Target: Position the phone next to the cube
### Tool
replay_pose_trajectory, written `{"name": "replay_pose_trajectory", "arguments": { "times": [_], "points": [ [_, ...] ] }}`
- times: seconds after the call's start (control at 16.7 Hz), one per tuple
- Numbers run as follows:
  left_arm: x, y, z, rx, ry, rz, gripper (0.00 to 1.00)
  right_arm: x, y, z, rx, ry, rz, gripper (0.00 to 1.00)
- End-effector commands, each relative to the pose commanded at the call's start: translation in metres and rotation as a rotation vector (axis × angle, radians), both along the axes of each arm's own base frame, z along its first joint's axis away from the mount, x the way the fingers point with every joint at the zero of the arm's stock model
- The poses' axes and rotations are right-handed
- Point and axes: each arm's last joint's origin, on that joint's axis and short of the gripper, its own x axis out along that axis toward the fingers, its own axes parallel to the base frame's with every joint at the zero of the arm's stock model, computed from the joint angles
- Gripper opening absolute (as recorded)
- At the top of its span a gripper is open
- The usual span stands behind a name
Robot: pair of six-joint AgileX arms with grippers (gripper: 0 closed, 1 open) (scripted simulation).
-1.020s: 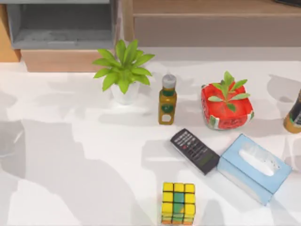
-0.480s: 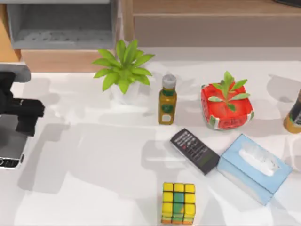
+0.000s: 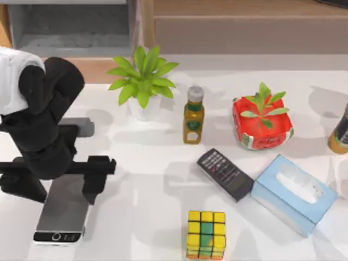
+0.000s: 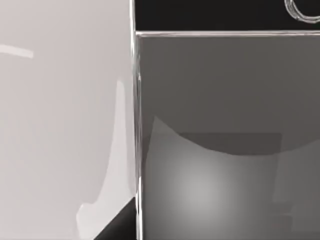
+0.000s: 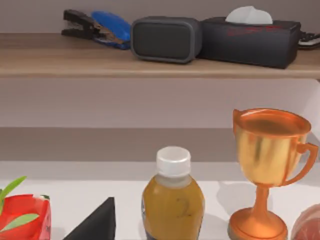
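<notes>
phone [image 3: 64,209]: glossy grey slab | table [image 3: 141,179]: smooth white | trophy [image 5: 267,165]: shiny metal

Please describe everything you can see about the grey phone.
The phone is a flat grey slab with a smooth, glossy face and a dark strip with a round button at its near end. It is held above the table's left side, far left of the cube. The left gripper straddles its far end, fingers at both long edges.
</notes>
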Motion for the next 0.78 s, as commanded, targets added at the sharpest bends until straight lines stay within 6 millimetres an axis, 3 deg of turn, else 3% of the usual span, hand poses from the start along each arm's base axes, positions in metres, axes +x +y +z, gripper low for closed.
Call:
{"name": "replay_pose_trajectory", "arguments": {
  "times": [0.42,0.78],
  "points": [
    [-0.041,-0.056,0.007,0.085,-0.006,0.040,0.00,0.000,0.000,0.000,0.000,0.000,0.000,1.00],
    [-0.058,-0.081,0.024,0.092,-0.108,0.067,0.00,0.000,0.000,0.000,0.000,0.000,0.000,1.00]
  ]
}}
